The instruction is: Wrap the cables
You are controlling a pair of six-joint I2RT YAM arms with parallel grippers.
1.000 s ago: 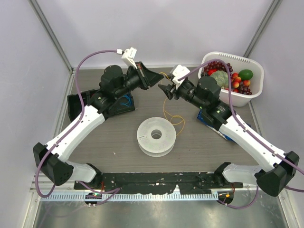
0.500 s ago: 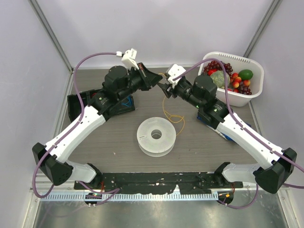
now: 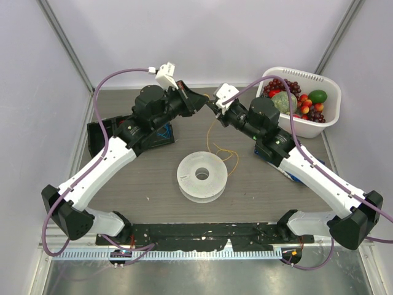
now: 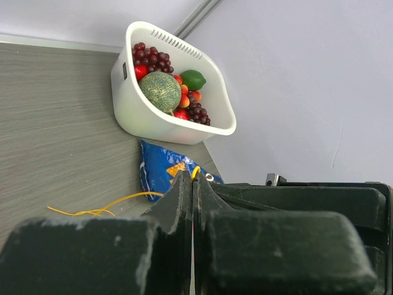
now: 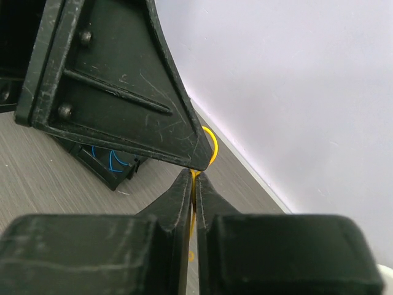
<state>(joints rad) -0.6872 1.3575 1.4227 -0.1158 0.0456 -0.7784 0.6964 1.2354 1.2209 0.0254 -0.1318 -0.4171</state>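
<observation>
The yellow-orange cable (image 3: 211,136) hangs from both grippers down to loose loops on the table by the white spool (image 3: 201,177). My left gripper (image 3: 204,103) and right gripper (image 3: 213,109) meet tip to tip above the far middle of the table. In the left wrist view my left gripper (image 4: 194,177) is shut, with a bit of the cable (image 4: 196,171) showing at its tips and more cable (image 4: 116,201) lying on the table. In the right wrist view my right gripper (image 5: 194,177) is shut on the cable (image 5: 213,146), which curls round the left fingertip just above.
A white basket (image 3: 325,126) of fruit stands at the far right and also shows in the left wrist view (image 4: 153,123). A blue bag (image 4: 158,171) lies next to it. A black box (image 3: 98,132) with a blue wire coil (image 5: 112,160) sits at the far left.
The two grippers were already tip to tip, and the right one has now shut. The right gripper barely moved, and the cable strand now hangs straighter.
</observation>
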